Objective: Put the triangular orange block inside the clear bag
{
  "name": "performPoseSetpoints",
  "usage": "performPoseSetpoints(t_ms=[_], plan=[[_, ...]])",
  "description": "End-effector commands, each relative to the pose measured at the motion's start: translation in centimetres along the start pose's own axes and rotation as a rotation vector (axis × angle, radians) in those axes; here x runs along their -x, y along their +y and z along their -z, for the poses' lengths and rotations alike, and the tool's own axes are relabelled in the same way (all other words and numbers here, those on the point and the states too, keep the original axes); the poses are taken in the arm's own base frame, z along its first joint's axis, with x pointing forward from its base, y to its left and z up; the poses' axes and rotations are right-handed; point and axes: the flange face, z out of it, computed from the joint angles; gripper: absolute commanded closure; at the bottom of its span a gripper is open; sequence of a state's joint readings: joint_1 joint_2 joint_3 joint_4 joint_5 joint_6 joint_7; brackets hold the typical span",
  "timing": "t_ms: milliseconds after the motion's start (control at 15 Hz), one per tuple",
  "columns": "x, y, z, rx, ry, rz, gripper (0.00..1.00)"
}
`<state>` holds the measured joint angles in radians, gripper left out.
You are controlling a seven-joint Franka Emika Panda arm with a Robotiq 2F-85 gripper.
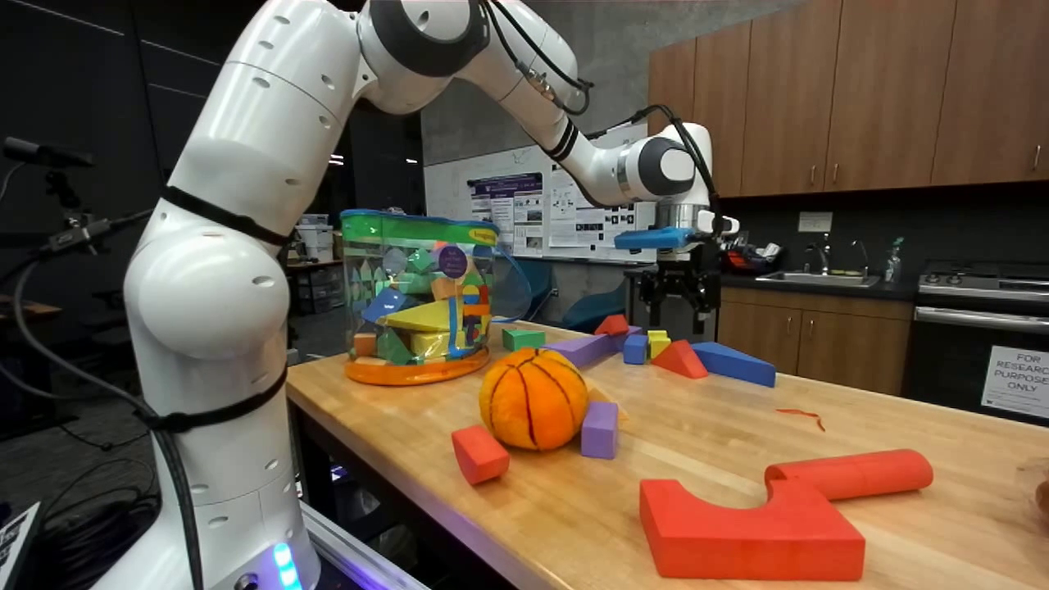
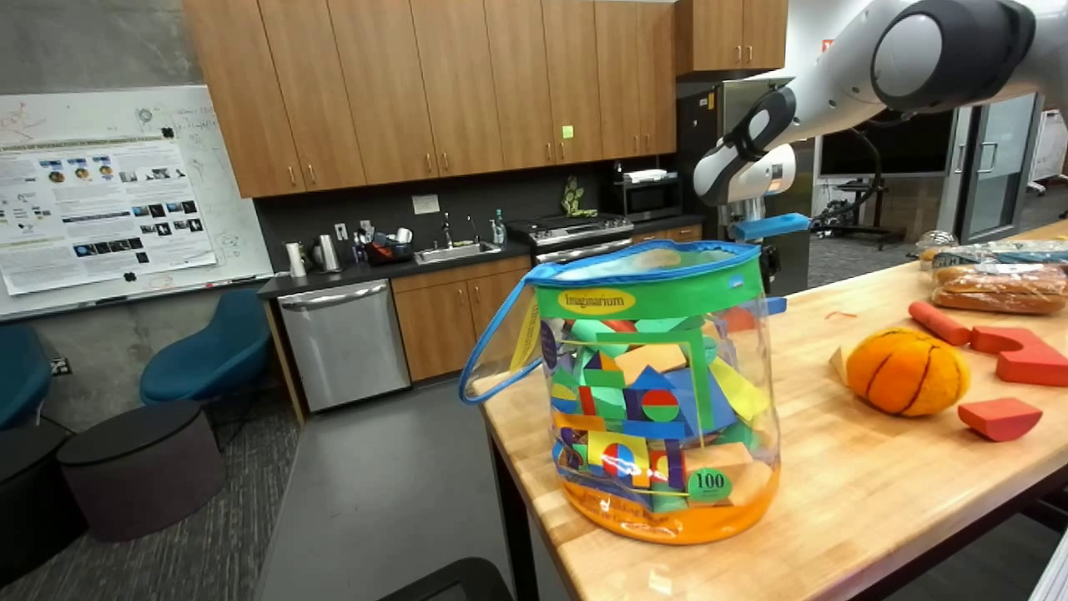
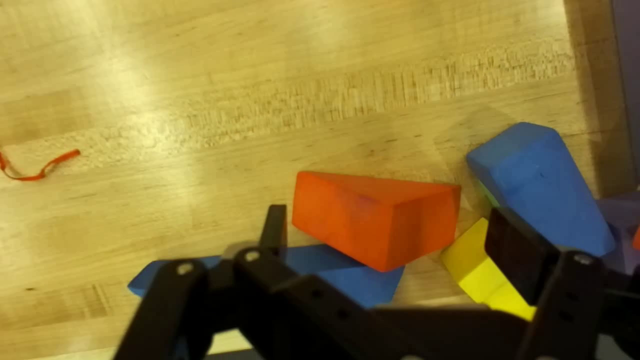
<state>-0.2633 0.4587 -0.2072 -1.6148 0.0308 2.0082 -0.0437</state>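
Observation:
The triangular orange block lies on the table with its sloped faces up in the wrist view. My gripper is above it, pointing down. In the wrist view the gripper is open, its fingers apart on either side of the block, with nothing held. In an exterior view the gripper is partly hidden behind the bag. The clear bag, with green rim and blue-edged top, stands upright on the table near the robot base. In an exterior view the bag holds many blocks; its lid hangs open.
Close around the block are a long blue wedge, a yellow block, a blue block and purple pieces. An orange ball, a purple block and a big red-orange piece lie nearer the camera.

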Motion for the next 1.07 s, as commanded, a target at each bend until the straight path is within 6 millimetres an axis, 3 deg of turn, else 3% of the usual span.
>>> performPoseSetpoints(t_ms=[0,1000], plan=[[-0.1,0.1,0.1,-0.002,0.000,0.000,0.00],[-0.4,-0.5,-0.9,-0.007,-0.013,0.014,0.00]])
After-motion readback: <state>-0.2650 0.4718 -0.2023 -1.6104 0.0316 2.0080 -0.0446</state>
